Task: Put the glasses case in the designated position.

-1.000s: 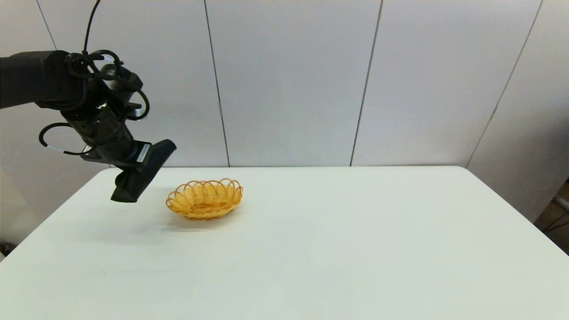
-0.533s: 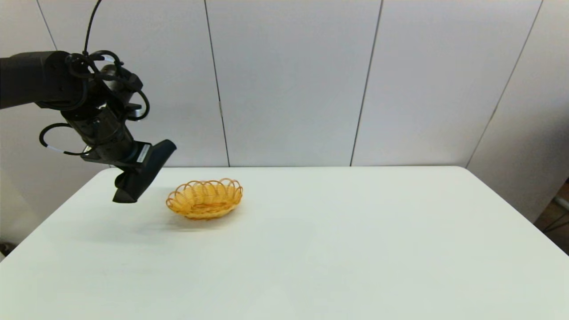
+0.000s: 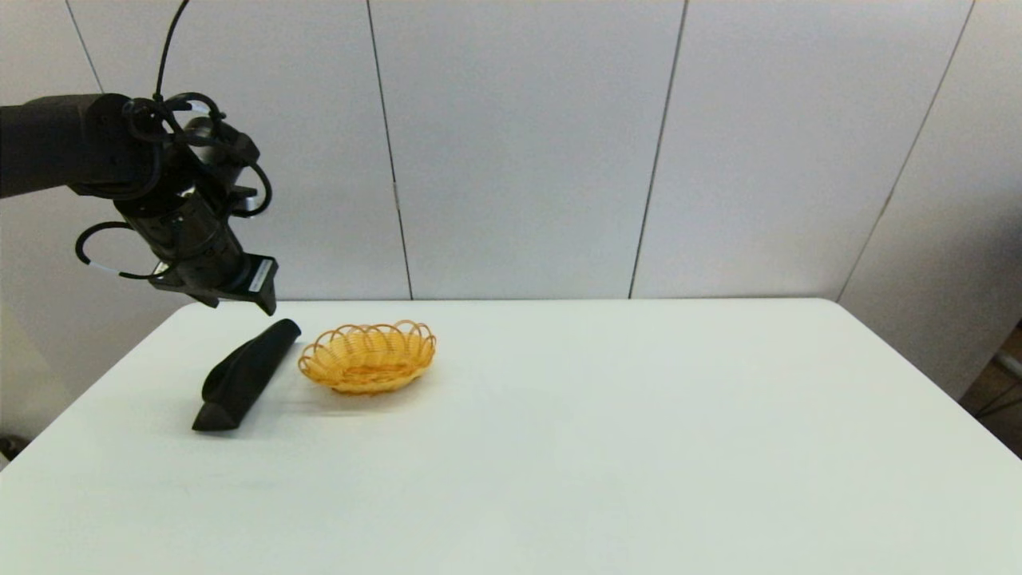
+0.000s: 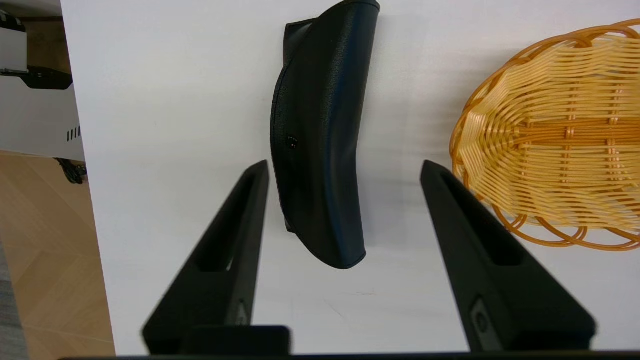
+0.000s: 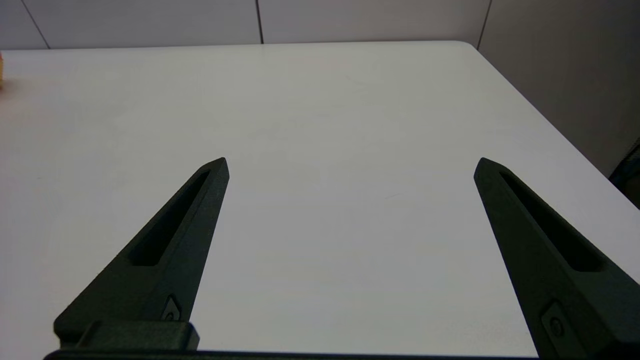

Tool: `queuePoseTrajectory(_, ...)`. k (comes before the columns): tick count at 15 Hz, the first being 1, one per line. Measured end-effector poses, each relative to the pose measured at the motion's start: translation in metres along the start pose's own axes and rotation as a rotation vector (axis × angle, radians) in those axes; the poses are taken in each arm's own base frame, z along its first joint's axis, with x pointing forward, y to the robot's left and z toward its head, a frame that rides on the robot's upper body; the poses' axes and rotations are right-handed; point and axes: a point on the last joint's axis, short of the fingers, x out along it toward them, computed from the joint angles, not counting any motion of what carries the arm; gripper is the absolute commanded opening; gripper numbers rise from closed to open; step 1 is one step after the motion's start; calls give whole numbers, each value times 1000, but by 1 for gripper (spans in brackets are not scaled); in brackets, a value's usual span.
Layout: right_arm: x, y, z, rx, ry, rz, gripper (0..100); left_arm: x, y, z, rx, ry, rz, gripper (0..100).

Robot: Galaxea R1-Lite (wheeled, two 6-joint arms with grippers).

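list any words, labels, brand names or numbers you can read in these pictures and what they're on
No text can be read in any view.
Left gripper: a small white label on its side, too small to read.
Glasses case: plain matte black, no brand; only a small stud on the flap.
Basket: plain wicker, no tag.
Table: bare white, unmarked.
Right gripper: no print visible.

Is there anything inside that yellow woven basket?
The basket looks empty: the left wrist view shows only its bare woven bottom, though its far side is cut off at the picture's edge. The glasses case lies beside it on the table, below the left gripper with open jaws.
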Motion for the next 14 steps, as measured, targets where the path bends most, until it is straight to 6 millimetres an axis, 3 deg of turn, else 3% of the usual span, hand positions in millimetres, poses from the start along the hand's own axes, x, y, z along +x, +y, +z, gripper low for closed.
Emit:
queuePoseTrajectory(3, 0, 0, 0, 0, 0, -1, 100, -5, 1, -2, 4, 2, -29, 100)
queuePoseTrajectory(6, 0, 0, 0, 0, 1, 0, 100, -28, 6, -12, 19, 5, -120, 100)
queuePoseTrajectory(11, 0, 0, 0, 0, 1, -1, 100, -109, 23, -35, 51, -244, -294, 100)
queuePoseTrajectory(14, 0, 0, 0, 0, 1, -1, 100, -148, 34, -71, 79, -435, -271, 100)
